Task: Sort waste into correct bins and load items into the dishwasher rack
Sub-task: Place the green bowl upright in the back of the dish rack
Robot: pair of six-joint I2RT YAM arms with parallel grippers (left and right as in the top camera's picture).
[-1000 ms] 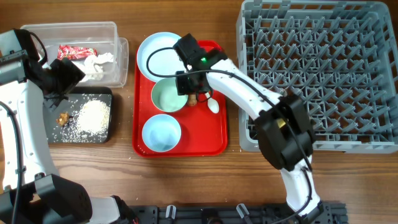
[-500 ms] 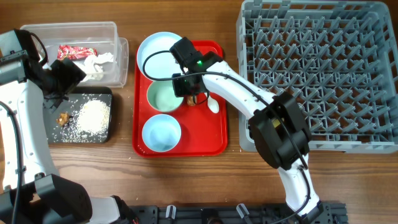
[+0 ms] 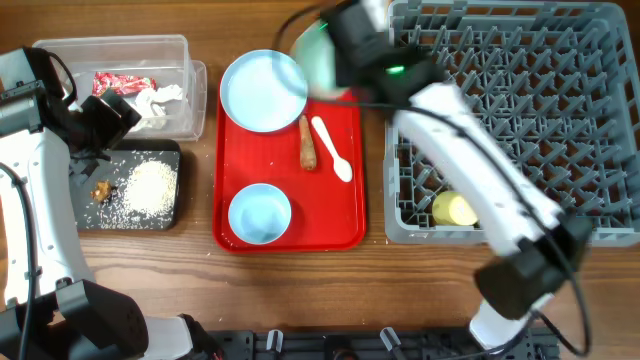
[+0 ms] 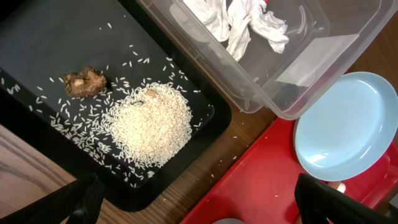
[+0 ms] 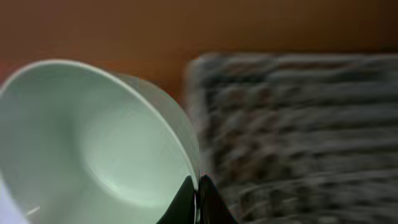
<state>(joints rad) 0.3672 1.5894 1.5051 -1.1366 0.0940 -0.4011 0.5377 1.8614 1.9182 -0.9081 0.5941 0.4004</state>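
Clamps the pale green bowl (image 5: 93,140) by its rim alone in the right pincer (image 5: 198,188), with the left pincer (image 4: 208,208) spread empty; risks a slip or a knock against the pegs of the dishwasher rack (image 3: 570,110).

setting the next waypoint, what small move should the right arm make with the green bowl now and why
Probably shift the pale green bowl rightward over the dishwasher rack. The right gripper pinches its rim, and overhead the bowl hangs just left of the rack's edge, not yet above the pegs.
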